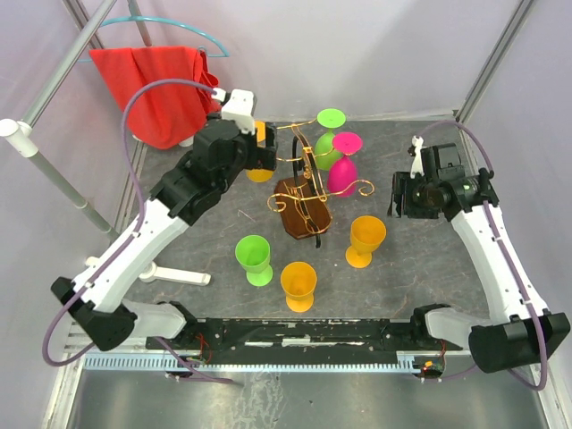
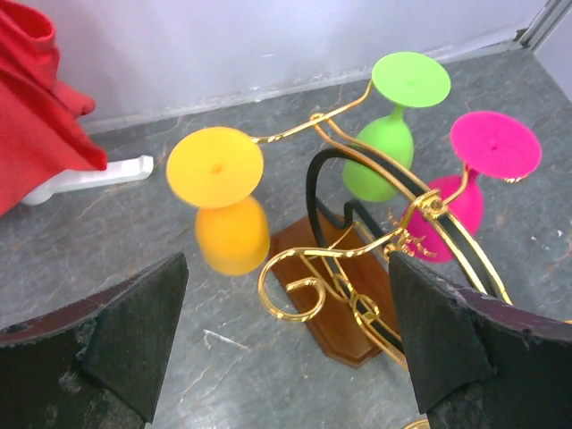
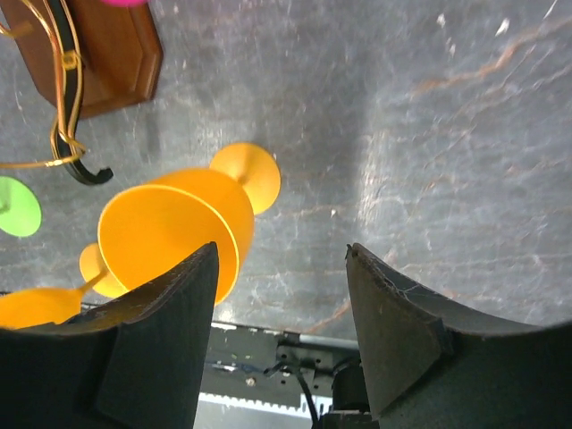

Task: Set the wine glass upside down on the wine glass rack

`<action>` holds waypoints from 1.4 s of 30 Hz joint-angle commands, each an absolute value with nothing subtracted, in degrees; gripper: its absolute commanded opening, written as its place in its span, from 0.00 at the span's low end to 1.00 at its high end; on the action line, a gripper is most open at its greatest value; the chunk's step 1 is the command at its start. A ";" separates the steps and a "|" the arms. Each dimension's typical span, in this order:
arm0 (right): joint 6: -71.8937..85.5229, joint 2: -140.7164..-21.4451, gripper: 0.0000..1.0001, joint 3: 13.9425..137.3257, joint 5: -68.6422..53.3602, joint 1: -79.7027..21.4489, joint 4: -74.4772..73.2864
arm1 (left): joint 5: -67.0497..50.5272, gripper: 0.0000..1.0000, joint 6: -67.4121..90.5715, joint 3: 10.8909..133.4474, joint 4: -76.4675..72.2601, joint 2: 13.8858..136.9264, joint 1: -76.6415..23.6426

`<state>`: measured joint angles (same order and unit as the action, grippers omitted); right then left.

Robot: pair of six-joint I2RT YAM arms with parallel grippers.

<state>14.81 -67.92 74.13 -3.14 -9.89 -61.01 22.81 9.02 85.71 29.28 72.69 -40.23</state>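
The wine glass rack (image 1: 302,207) has gold wire arms on a brown wooden base and stands mid-table; it also shows in the left wrist view (image 2: 332,299). An orange wine glass (image 2: 229,228) hangs upside down at the end of its left arm, slightly blurred. A green glass (image 1: 329,143) and a pink glass (image 1: 343,170) hang upside down on other arms. My left gripper (image 1: 253,152) is open and empty just short of the orange glass; in its wrist view (image 2: 286,295) the jaws stand wide apart. My right gripper (image 1: 402,192) is open and empty above an upright orange glass (image 3: 174,228).
Three glasses stand upright on the table: green (image 1: 255,259), orange (image 1: 298,284) and orange (image 1: 365,239). A red cloth (image 1: 156,85) hangs on a hanger at the back left. A white stand foot (image 1: 174,273) lies at the left. Metal frame posts (image 1: 54,80) border the table.
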 commanded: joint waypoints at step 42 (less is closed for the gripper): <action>7.00 -78.72 0.01 90.99 18.64 -10.54 -60.91 | 28.89 0.99 33.53 107.45 23.50 88.22 -38.40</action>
<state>13.28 -77.49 81.17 5.54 -10.39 -60.29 25.85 21.82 101.65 23.75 86.28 -39.44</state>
